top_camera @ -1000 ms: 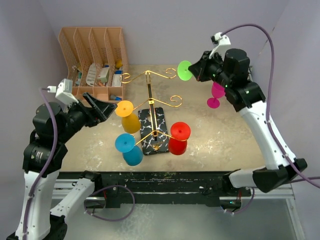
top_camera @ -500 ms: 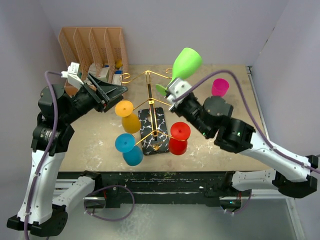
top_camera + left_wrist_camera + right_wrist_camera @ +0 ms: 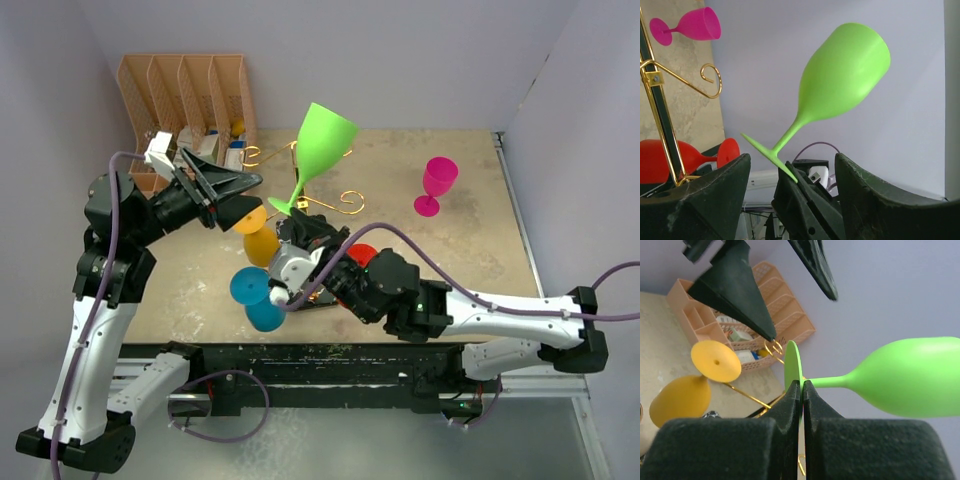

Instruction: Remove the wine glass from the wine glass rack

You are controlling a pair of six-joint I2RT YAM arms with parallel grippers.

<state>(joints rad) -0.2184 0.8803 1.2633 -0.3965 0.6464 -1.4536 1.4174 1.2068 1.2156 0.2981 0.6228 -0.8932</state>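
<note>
My right gripper point(image 3: 289, 220) is shut on the round foot of a green wine glass point(image 3: 322, 135) and holds it tilted, bowl up, above the gold wire rack point(image 3: 350, 199), clear of its hooks. The right wrist view shows the jaws point(image 3: 802, 385) pinching the foot, with the bowl point(image 3: 912, 375) to the right. My left gripper point(image 3: 243, 197) is open and empty just left of the green foot, above a yellow glass point(image 3: 258, 240). In the left wrist view the green glass point(image 3: 842, 80) stands between my open fingers point(image 3: 715, 195).
Yellow, blue point(image 3: 258, 297) and red point(image 3: 362, 255) glasses hang on the rack. A pink glass point(image 3: 435, 183) stands on the table at the right. A peach slotted organiser point(image 3: 185, 100) sits at the back left. My right arm hides most of the marble base.
My right arm swung from the far right to the middle over the rack, carrying the green glass and turning its bowl up. My left gripper rose and moved right towards it.
</note>
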